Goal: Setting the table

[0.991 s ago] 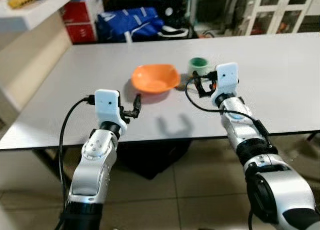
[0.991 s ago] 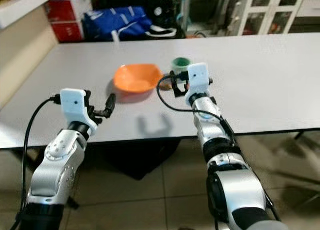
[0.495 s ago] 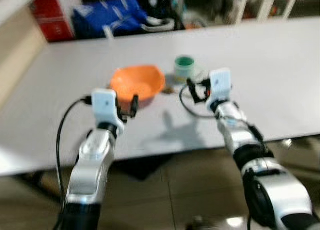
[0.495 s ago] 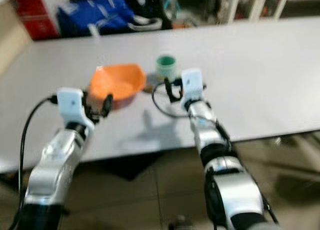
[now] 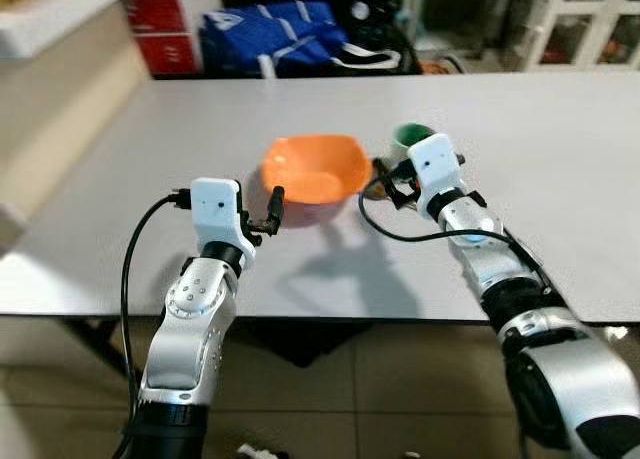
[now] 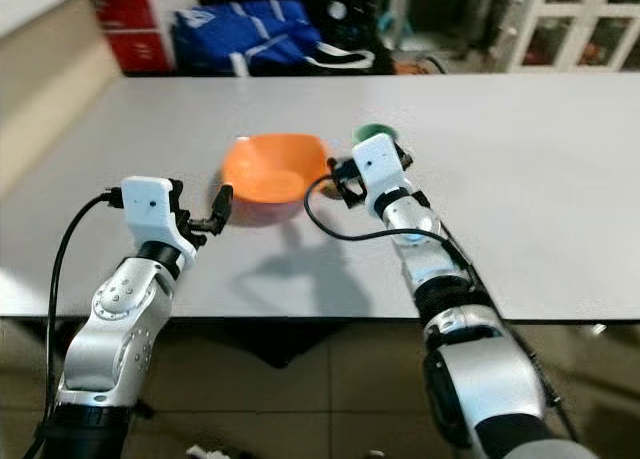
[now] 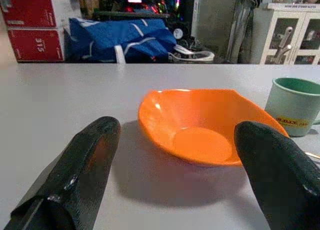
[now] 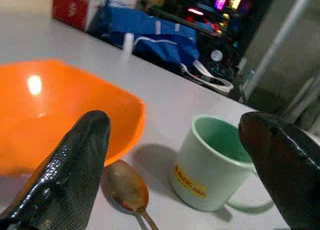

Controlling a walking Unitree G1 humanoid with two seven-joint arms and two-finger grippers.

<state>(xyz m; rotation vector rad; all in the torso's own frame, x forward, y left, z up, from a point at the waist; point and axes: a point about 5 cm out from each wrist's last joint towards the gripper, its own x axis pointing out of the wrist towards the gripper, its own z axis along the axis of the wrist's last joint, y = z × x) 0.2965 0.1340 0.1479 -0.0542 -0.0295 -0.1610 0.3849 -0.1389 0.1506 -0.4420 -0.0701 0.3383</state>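
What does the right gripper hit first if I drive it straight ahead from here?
Probably the green mug, which sits off-centre, partly behind the open right gripper's right-hand finger. The spoon lies lower and nearer on the table, beside the orange bowl, so a low path might touch it first; depth is unclear.

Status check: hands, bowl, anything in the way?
Both hands open: left hand facing orange bowl, right hand facing green mug. Spoon between bowl and mug.

**Obscured / cut-off items**

Green mug [image 5: 411, 135]: mostly hidden behind right wrist housing in head views; label text [image 8: 190, 182] too blurred to read. Spoon [image 8: 128, 191]: handle cut off at frame edge. Right gripper [image 5: 391, 183]: finger gap unreadable in head views.
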